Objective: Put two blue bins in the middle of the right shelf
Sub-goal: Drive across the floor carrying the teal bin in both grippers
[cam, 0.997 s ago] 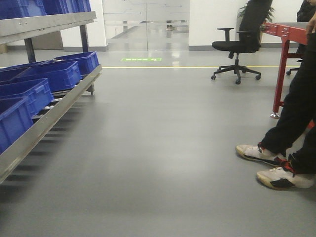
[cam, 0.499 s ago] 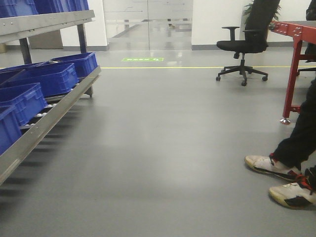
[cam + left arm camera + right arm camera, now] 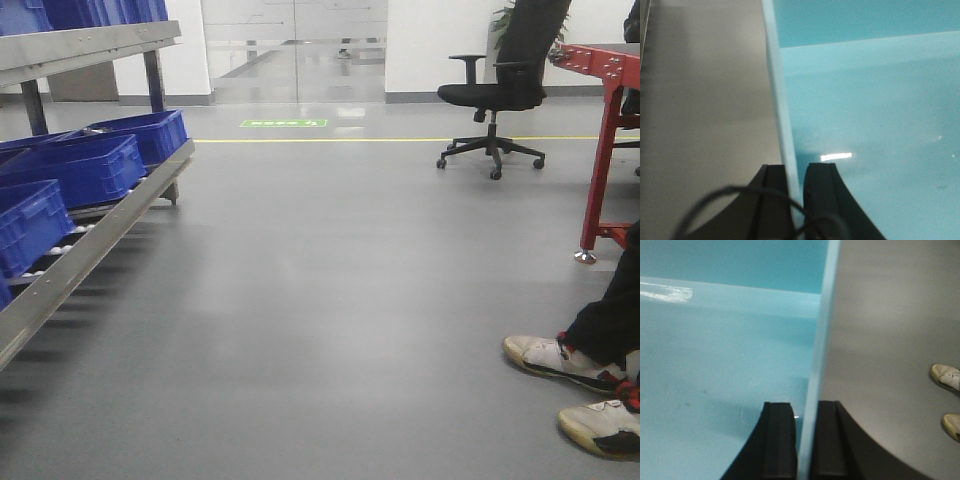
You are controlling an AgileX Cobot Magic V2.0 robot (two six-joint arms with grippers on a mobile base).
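Note:
A pale sky-blue bin fills the left wrist view, its smooth floor and far wall showing. My left gripper is shut on its left wall rim, one finger inside and one outside. The same bin shows in the right wrist view, where my right gripper is shut on its right wall rim. The bin hangs above grey floor. I cannot tell whether a second bin sits under it. The right shelf middle is out of view. Neither gripper nor the bin shows in the front view.
A steel rack on the left holds dark royal-blue bins. A black office chair and a red-framed table stand at the right. A person's shoes rest near the right edge, close to the bin.
In the front view the rack has slid left and the person's legs and shoes have drifted right and down. More of the red table leg shows.

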